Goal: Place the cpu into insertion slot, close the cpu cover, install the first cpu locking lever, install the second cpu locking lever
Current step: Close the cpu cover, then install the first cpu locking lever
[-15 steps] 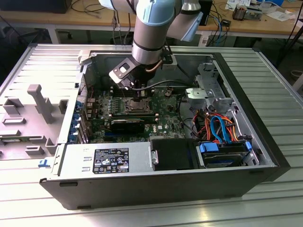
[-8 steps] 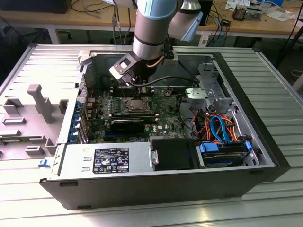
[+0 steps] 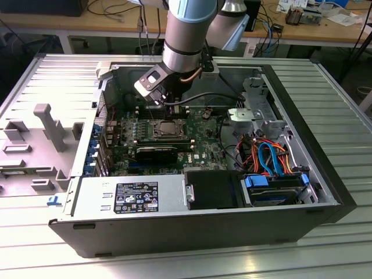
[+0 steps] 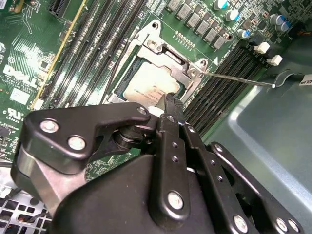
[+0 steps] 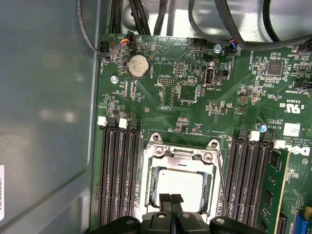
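Currently the cpu (image 5: 180, 186) lies flat in the insertion slot (image 5: 150, 142), near the centre of the exterior view. It is square, so it has no real long axis, and its edges run parallel to the black memory slots (image 5: 117, 170) on either side. The cpu cover (image 5: 183, 155) sits flat over it, and the pale chip shows through the window. A thin wire lever (image 4: 236, 79) juts from a socket corner and angles out over the memory slots.

The gripper (image 5: 171, 198) has its fingers pressed together with nothing visible between them. In the second wrist view the tip rests at the edge of the cpu and cover, apparently touching.

The green motherboard (image 3: 203, 148) sits inside an open computer case (image 3: 325, 192) lying on its side. A power supply (image 3: 128, 197) is at lower centre, and blue and orange cables (image 3: 270, 154) are toward the exterior view's right. The case rests on a ribbed metal table (image 3: 343, 104). Wooden benches (image 3: 87, 23) with cables run along the top of the frame.
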`<state>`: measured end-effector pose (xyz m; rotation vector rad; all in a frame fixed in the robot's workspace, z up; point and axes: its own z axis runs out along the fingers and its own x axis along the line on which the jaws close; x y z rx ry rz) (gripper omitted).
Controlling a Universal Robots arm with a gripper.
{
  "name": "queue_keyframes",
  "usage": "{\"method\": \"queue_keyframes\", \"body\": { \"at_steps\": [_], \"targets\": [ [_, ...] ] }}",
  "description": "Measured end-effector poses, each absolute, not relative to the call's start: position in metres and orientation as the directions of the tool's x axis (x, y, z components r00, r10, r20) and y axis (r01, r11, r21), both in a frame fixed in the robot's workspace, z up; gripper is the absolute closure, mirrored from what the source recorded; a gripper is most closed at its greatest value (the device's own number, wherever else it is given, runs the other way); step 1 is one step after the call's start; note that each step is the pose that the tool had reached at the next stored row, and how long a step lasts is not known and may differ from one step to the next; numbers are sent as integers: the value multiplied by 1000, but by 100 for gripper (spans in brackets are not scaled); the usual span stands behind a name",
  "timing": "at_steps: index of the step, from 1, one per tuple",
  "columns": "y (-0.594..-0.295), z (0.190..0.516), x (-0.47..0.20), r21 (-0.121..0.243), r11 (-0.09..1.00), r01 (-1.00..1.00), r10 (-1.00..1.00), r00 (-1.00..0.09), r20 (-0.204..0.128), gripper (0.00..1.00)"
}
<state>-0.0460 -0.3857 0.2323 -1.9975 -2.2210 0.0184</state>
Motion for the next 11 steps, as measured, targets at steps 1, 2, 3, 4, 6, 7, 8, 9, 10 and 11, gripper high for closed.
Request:
{"method": "queue_keyframes", "body": {
  "at_steps": [1,2,3,4,6,7,8,9,10,11],
  "targets": [
    [-386,232,-46,-112,111,987,989,-99,106,89],
    [-386,232,-46,-112,111,987,989,-99,106,89],
    [-386,232,-46,-112,111,987,989,-99,106,89],
    [-386,233,-46,-112,111,987,989,-99,106,89],
    [-386,233,-46,-112,111,988,989,-99,106,89],
    [-386,233,-46,-112,112,987,989,-100,106,89],
    [-386,233,-46,-112,116,987,989,-104,106,89],
    [-386,233,-46,-112,119,986,989,-108,106,89],
    [-386,233,-46,-112,125,986,988,-113,106,89],
    [-386,233,-46,-112,132,985,987,-121,106,89]
  ]
}}
